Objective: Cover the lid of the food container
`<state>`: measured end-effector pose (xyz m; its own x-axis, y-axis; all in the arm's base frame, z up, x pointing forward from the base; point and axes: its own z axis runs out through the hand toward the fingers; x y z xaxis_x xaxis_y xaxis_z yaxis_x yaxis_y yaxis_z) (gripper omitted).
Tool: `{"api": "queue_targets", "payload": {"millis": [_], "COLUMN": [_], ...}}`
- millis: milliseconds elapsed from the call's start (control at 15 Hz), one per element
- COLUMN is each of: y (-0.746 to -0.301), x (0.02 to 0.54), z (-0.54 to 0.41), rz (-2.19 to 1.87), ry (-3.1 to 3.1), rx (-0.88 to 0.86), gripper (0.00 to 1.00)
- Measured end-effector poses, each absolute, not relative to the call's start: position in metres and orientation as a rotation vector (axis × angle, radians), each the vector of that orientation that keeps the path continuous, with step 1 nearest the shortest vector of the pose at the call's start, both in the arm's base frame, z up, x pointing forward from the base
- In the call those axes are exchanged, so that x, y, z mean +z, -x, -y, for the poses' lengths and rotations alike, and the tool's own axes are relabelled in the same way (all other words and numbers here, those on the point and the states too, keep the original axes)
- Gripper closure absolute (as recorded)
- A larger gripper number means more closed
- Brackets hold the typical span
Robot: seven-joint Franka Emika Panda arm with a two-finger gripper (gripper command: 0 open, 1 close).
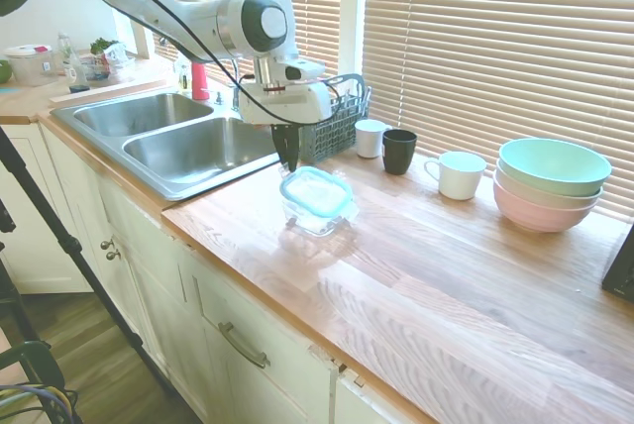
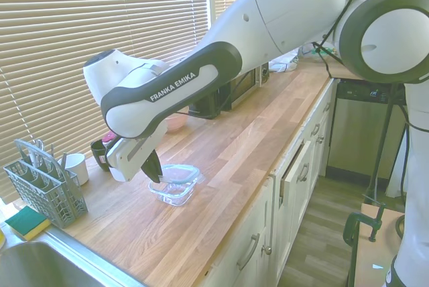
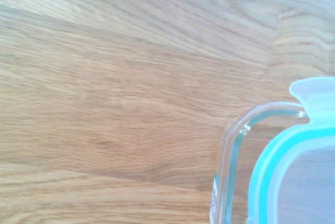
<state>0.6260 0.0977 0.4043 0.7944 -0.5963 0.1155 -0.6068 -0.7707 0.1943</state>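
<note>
arm pose: white arm reaches in over the sink side, forearm angled down, wrist pointing straight down at the wood surface (image 1: pixel 416 265)
tool: tool (image 1: pixel 288 159) sits low, just beside the sink-side edge of the lid; dark fingers close together, but can't tell if they pinch the lid edge or just stand next to it; 2nd ext view shows tool (image 2: pixel 153 169) touching or nearly touching the lid rim
lid: teal-rimmed clear lid (image 1: pixel 315 192) lies on top of the food container, roughly level, maybe slightly offset; wrist view shows teal rim (image 3: pixel 293 171) with a clear tab, glass corner poking out past it, so not fully lined up
food container: small clear glass dish (image 1: pixel 315 218) on surface around mid-depth, betw sink and cups; contents: looks empty, can't be sure thru the lid
sink: double steel sink (image 1: pixel 178 137) beside the arm, basins bare
rack: dark wire basket (image 1: pixel 332 127) behind the tool, contents unclear
cups: white cup (image 1: pixel 370 138), dark cup (image 1: pixel 399 151), white mug (image 1: pixel 460 174) in a row by the blinds
bowls: mint bowl (image 1: pixel 553 166) stacked on a white and a pink one, far end; insides not visible
</note>
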Motion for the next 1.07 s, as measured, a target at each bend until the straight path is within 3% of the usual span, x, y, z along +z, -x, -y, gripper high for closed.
{"api": "queue_targets", "payload": {"millis": [1067], "y": [-0.636], "x": [0.376], "z": [-0.095], "rz": [1.020], "ry": [-2.738], "rx": [0.083], "gripper": [1.00]}}
